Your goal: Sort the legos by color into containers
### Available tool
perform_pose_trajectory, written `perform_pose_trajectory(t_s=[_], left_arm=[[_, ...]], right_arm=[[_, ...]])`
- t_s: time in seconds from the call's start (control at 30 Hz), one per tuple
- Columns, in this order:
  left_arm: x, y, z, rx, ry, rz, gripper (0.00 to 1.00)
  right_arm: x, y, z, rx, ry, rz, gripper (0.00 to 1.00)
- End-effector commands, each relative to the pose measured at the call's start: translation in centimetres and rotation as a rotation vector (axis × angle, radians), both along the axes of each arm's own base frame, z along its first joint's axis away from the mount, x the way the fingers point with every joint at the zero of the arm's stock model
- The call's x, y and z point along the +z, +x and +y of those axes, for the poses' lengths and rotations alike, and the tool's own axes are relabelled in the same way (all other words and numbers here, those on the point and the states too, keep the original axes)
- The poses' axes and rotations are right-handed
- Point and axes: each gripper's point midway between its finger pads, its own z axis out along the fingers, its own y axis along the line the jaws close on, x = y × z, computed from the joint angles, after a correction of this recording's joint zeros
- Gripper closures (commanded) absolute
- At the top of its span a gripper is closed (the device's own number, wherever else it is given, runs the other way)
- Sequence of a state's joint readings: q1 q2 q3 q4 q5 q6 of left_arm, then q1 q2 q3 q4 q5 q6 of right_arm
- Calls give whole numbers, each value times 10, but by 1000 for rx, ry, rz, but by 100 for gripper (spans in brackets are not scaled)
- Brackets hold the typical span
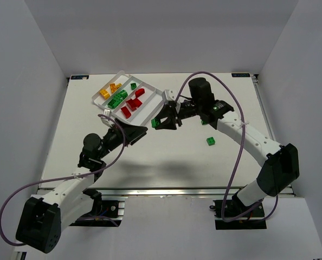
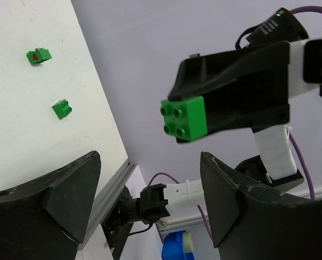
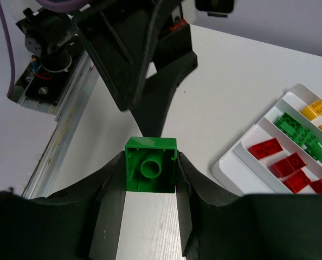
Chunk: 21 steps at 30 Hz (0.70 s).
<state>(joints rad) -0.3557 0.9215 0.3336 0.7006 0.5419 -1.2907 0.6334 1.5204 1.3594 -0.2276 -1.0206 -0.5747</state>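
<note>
My right gripper is shut on a square green lego, held above the table just off the white tray's near corner. The same lego shows studs-first in the left wrist view. My left gripper stands open and empty a little to its left, fingers wide apart and pointing at it. In the tray's containers lie yellow legos, green legos and red legos, each colour in its own compartment. Two loose green legos rest on the table.
The tray sits slanted at the table's back left. The right arm arches over the table's right half, near the two loose green legos. Purple cables loop from both arms. Grey walls enclose the table.
</note>
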Motion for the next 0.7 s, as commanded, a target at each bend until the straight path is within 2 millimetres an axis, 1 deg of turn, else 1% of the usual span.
perform_pose_trajectory(t_s=[0.0, 0.1, 0.3, 0.43, 0.6, 0.67], left_arm=[[18, 3, -5, -1, -14, -63, 17], [23, 4, -8, -7, -24, -77, 17], [36, -4, -12, -32, -74, -129, 17], [38, -9, -14, -52, -99, -138, 18], [39, -10, -17, -68, -108, -139, 18], [36, -8, -19, -74, -101, -130, 19]], right_arm=[[16, -17, 7, 48, 43, -43, 93], [13, -22, 10, 65, 40, -38, 93], [11, -25, 13, 76, 40, -25, 93], [14, -27, 15, 81, 51, -10, 93], [11, -30, 19, 90, 45, -1, 93], [11, -30, 21, 89, 42, -3, 93]])
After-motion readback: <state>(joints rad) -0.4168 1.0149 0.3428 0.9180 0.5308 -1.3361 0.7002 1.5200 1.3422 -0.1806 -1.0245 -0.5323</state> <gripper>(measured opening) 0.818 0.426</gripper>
